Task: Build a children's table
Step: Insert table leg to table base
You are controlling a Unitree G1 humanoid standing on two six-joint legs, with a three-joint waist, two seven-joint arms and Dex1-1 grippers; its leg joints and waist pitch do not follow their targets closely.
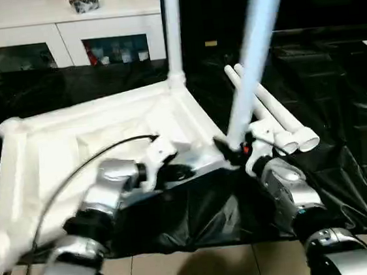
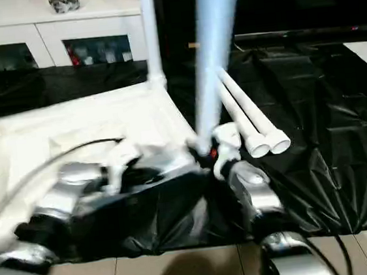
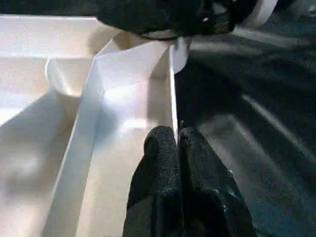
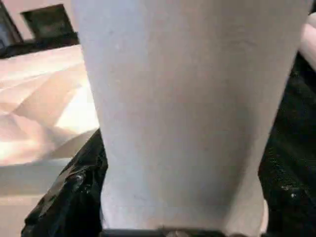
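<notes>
The white tabletop (image 1: 72, 142) lies upside down on the black sheet, ribbed side up. One white leg (image 1: 172, 27) stands upright in its far right corner socket. My left gripper (image 3: 177, 140) is shut on the thin rim wall (image 3: 172, 84) near the tabletop's near right corner. My right gripper (image 1: 239, 151) is shut on another leg (image 1: 256, 44), which tilts up and to the right with its lower end at that near right corner. In the right wrist view this leg (image 4: 187, 98) sits between the black fingers (image 4: 74, 192). Two more legs (image 1: 280, 117) lie side by side on the sheet to the right.
A black sheet (image 1: 336, 95) covers the work table. A white cabinet (image 1: 61, 32) with glass doors stands behind it at the far left. Tiled floor (image 1: 204, 270) shows beyond the table's near edge, between my forearms.
</notes>
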